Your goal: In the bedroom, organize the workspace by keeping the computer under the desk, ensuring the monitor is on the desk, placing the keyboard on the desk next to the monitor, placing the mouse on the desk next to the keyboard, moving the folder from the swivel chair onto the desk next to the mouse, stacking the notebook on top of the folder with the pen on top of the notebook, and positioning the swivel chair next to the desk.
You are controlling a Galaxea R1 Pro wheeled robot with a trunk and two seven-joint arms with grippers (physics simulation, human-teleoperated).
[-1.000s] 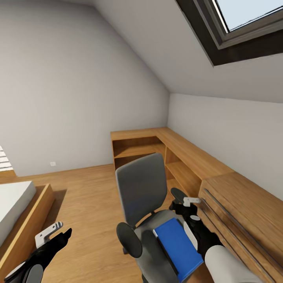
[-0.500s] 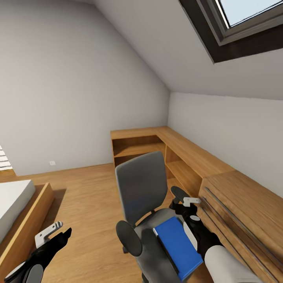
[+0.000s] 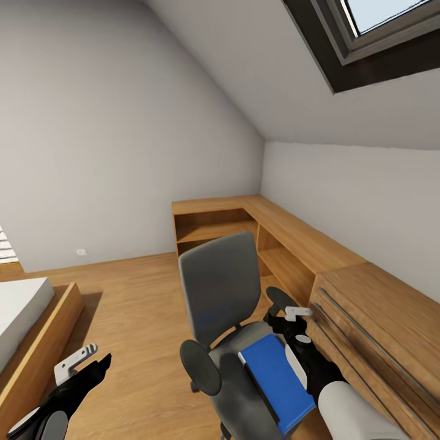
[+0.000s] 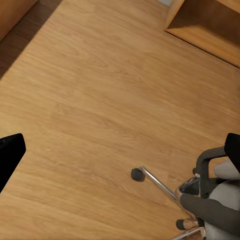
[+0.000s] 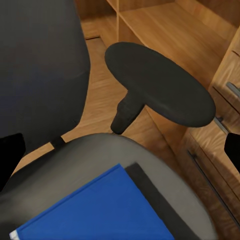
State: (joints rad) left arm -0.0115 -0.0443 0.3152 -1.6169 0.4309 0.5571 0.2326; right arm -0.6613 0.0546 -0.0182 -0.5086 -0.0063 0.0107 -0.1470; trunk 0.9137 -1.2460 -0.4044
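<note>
Nothing among the things has moved; only the whole robot has shifted slightly. A flat, bright blue folder (image 3: pixel 276 382) with a black spine lies on the grey upholstered seat of the chair (image 3: pixel 221 287). Above its far end, the right gripper (image 3: pixel 292 324) has its fingers spread wide. Over smooth wood floor (image 3: pixel 140 318), the left gripper (image 3: pixel 85 360) is also wide apart. Its arm is cut off by the frame.

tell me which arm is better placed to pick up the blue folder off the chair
Right. The right gripper hangs over the swivel chair seat beside the folder, open, with the folder close in its wrist view. The left gripper is out over bare floor, well away from the chair.
</note>
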